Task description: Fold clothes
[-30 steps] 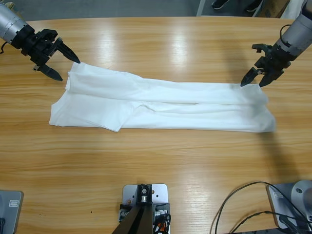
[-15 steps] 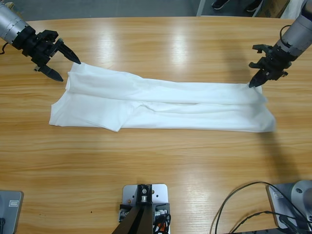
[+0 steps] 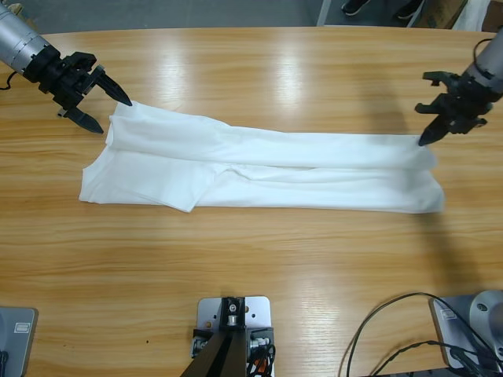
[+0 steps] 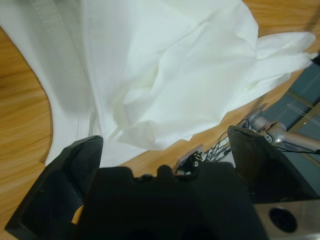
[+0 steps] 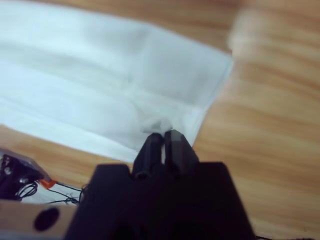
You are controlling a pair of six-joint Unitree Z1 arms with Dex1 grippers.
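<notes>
White cotton T-shirt (image 3: 259,169) lying long across my wooden table (image 3: 259,267)
My right gripper (image 3: 425,140) pinches its far-right top corner; my left gripper (image 3: 110,115) gapes, jaws empty, beside its top-left edge

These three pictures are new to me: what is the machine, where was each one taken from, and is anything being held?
The machine is two silver-grey robot arms at a long wooden table, each ending in a gripper with two black jaws.

One picture looks down from a fixed camera above the table. The other two come from cameras on the arms' wrists, each looking along its own jaws.

On the table lies one white T-shirt, folded into a long strip running across it.

The left gripper is at the strip's upper corner on the left of the overhead picture. Its jaws are spread wide on either side of the cloth's edge and hold nothing.

The right gripper is at the opposite end. In its wrist picture the jaws are pinched together on a small tuft of the shirt's edge, so it appears to be gripping the cloth there.
</notes>
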